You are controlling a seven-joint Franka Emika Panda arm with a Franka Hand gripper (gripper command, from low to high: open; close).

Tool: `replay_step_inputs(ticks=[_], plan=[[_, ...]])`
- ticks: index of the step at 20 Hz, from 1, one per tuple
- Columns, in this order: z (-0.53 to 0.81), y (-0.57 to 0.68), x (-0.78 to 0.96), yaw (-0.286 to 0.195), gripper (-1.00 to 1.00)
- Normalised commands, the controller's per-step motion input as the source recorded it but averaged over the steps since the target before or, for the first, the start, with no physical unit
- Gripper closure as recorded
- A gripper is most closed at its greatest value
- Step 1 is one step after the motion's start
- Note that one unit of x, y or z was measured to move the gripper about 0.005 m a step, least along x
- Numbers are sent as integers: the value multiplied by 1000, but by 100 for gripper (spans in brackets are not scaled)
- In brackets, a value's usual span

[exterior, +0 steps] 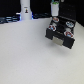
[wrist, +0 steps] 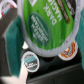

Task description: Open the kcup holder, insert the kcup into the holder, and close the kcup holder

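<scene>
Currently we are in the insertion step. Nearest the wrist camera, the small round pod with a green foil lid printed "DARK MAGIC" (wrist: 49, 24) fills most of the wrist view, held just under the lens. Teal shapes flank it on either side; we take the larger one for a pad of the robot's gripper (wrist: 37, 30), pressed against the pod's rim. We therefore judge the gripper closed on the pod, though the jaws themselves are too blurred to confirm contact.

Beyond the pod, the wrist view shows the open tray of the black boxy drawer-style pod holder (wrist: 47, 75). One stored pod with a white and teal lid (wrist: 29, 60) sits in a round slot, and a second stored pod with an orange and brown lid (wrist: 67, 51) lies near it. Dark space shows between and beyond them; we cannot tell whether a free slot lies directly under the held pod.

In the exterior view, the holder (exterior: 61, 33) stands toward that view's right on the pale round tabletop (exterior: 30, 60), with its tray drawn out and pod lids visible. The arm hangs over its far end. Farther back, a white bottle-like object (exterior: 24, 9) stands well apart.

Next, we need to align the pod over an empty slot, lower it upright, release it, then push the drawer shut.
</scene>
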Motion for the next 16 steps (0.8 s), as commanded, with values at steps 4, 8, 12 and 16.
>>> replay_step_inputs(ticks=[4, 8, 12, 16], plan=[[-28, 507, 113, 75, 100], [-117, 378, 136, 59, 100], [-63, 315, 378, 38, 100], [-59, 248, 353, 13, 100]])
